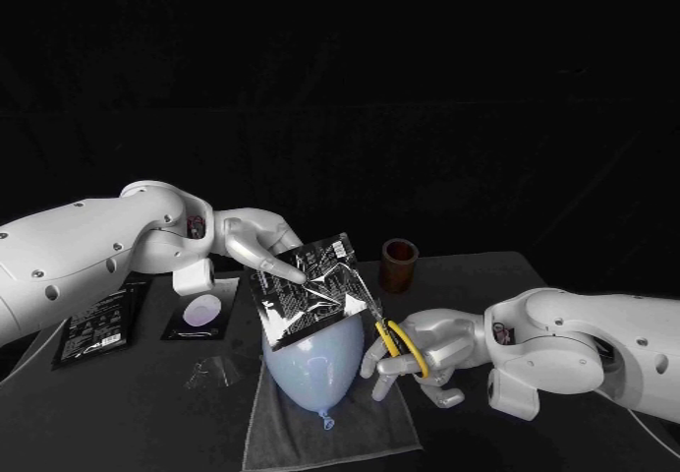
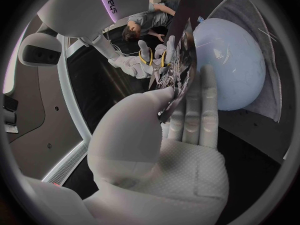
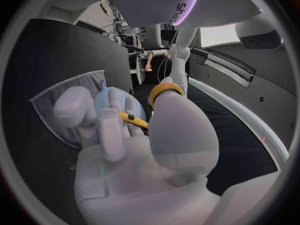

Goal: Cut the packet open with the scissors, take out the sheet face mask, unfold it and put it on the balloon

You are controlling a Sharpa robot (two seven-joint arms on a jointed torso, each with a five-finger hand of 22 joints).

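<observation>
My left hand [image 1: 262, 246] holds a dark, shiny packet [image 1: 314, 288] upright above the pale blue balloon [image 1: 314, 362]; the packet [image 2: 178, 67] stands pinched between thumb and fingers of that hand [image 2: 172, 135]. My right hand [image 1: 425, 354] grips the yellow-handled scissors [image 1: 397, 339], blades pointing up at the packet's right edge. The yellow handle ring [image 3: 164, 91] sits over the thumb of my right hand [image 3: 137, 150]. The balloon [image 2: 234, 65] lies on a grey towel [image 1: 333, 428], its knot toward the table's front edge.
A brown cylindrical cup [image 1: 400, 264] stands behind the packet. At the left lie a black packet [image 1: 99, 324], a dark card with a pale oval [image 1: 202, 313] and a small clear plastic piece [image 1: 217, 372].
</observation>
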